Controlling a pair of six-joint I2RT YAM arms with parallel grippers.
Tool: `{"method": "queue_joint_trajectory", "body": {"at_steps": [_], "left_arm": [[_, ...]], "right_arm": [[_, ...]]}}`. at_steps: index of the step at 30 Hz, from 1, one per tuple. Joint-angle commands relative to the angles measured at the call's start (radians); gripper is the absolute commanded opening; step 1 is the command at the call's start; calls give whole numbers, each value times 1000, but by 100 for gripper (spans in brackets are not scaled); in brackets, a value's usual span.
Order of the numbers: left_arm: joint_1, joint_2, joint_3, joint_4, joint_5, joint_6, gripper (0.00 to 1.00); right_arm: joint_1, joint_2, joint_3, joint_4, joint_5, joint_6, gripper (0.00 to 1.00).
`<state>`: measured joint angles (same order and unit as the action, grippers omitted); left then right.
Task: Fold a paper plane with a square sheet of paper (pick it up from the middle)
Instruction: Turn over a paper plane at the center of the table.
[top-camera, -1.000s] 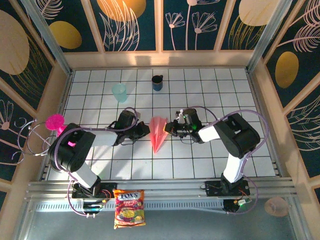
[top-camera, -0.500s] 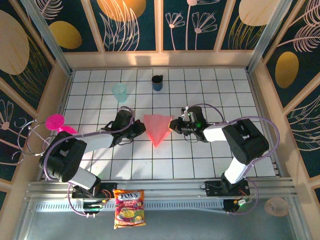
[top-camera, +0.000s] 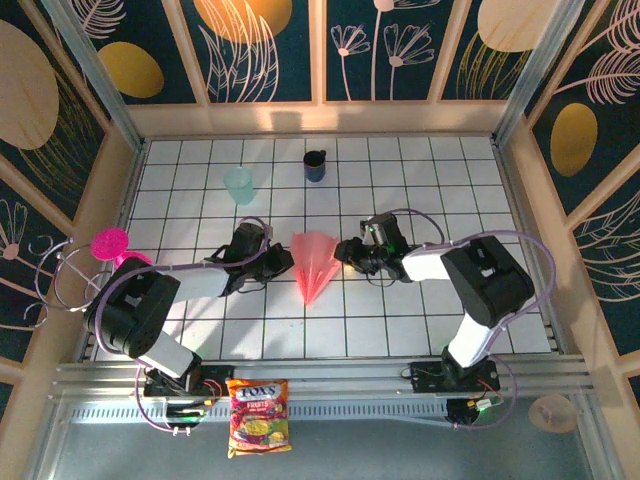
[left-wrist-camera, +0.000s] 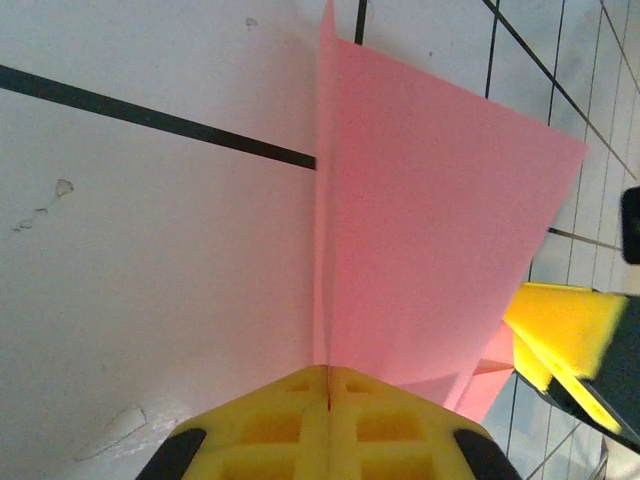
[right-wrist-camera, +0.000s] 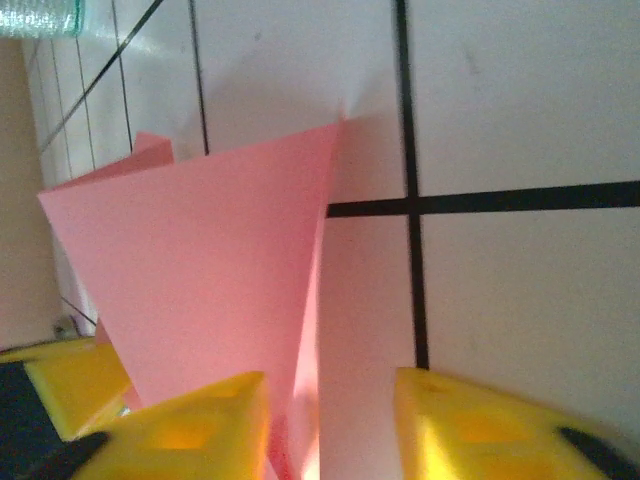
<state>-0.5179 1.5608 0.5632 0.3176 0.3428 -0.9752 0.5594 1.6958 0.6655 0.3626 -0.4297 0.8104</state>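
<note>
One paper plane (top-camera: 313, 262), long axis 12–6 o'clock, nose at 6. Left gripper (left-wrist-camera: 328, 374) pinches its edge; right gripper (right-wrist-camera: 328, 388) spread.

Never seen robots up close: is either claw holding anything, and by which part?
The left claw pinches the paper plane by a folded side edge; the right claw straddles the other side, open.

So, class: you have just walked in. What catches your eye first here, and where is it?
The salmon-pink paper plane lies at the centre of the table, nose toward the arms. The left gripper is shut on its fold, and the right gripper is open at the other side. A bright magenta goblet sits by the left edge.
</note>
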Motion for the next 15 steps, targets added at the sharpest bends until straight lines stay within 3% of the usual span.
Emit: {"method": "queue_joint_trajectory", "body": {"at_steps": [1, 15], "left_arm": [[5, 2, 23, 21, 33, -9, 0], [4, -3, 26, 40, 35, -26, 0]], "right_arm": [[39, -102, 49, -104, 102, -28, 48], [199, -134, 112, -235, 304, 47, 55]]}}
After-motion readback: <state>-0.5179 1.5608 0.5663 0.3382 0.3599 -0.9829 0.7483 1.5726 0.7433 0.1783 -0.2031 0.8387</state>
